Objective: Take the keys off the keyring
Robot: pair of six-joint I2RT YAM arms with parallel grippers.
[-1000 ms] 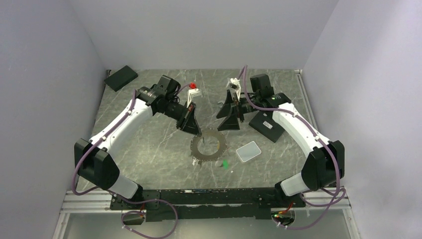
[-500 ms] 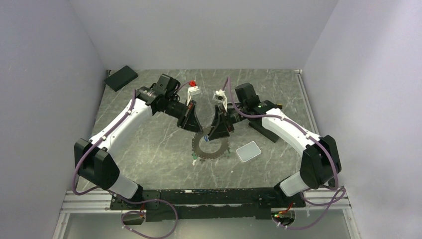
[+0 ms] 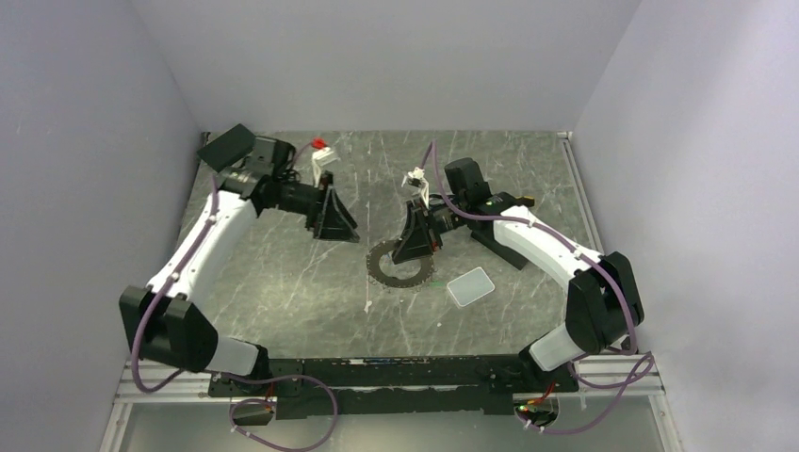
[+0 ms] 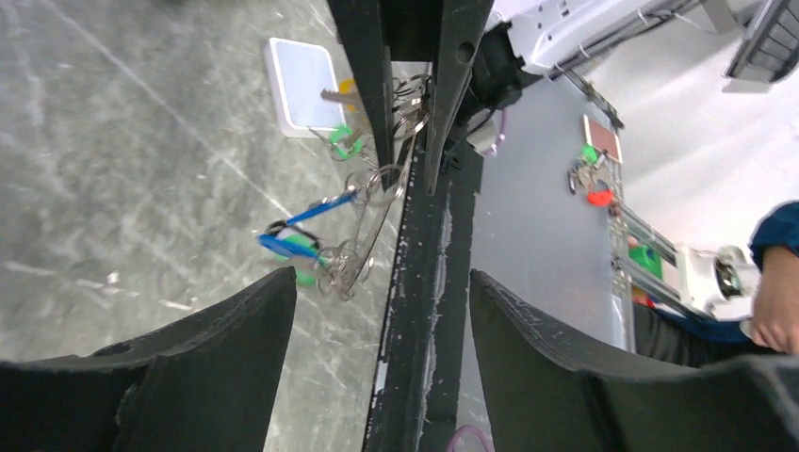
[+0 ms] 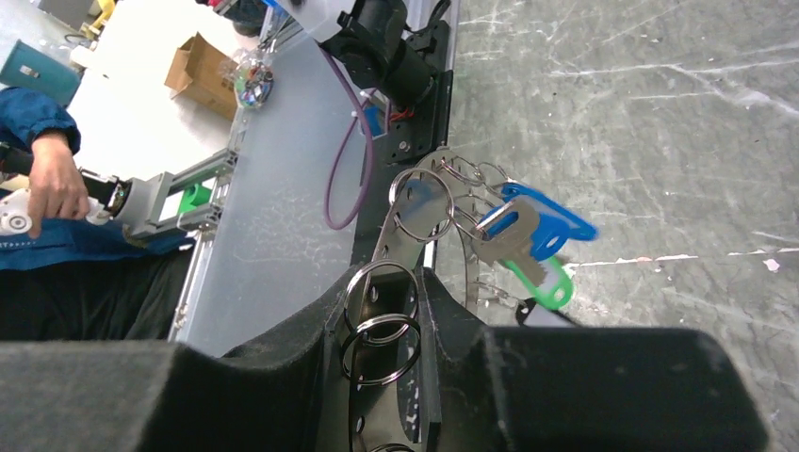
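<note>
The keyring (image 3: 398,267) is a flat toothed metal ring held up over the table's middle by its far side. My right gripper (image 3: 415,248) is shut on that side. In the right wrist view the fingers (image 5: 443,320) pinch the keyring's band (image 5: 394,235) with small split rings between them. A silver key with a blue tag (image 5: 532,224) and a green tag (image 5: 545,281) hang beyond. My left gripper (image 3: 334,224) stands open to the left, apart from the ring. The left wrist view shows my left gripper (image 4: 382,282) with nothing between its fingers, and the keys (image 4: 330,254) ahead.
A grey rounded square pad (image 3: 470,286) lies right of the ring. A black box (image 3: 497,240) sits under the right arm. Another black slab (image 3: 226,146) is at the back left corner. One small loose piece (image 3: 366,306) lies near the ring's front left.
My left gripper let go of the ring, opened and drew back to the left. My right gripper came in from the right and closed on the ring's far side.
</note>
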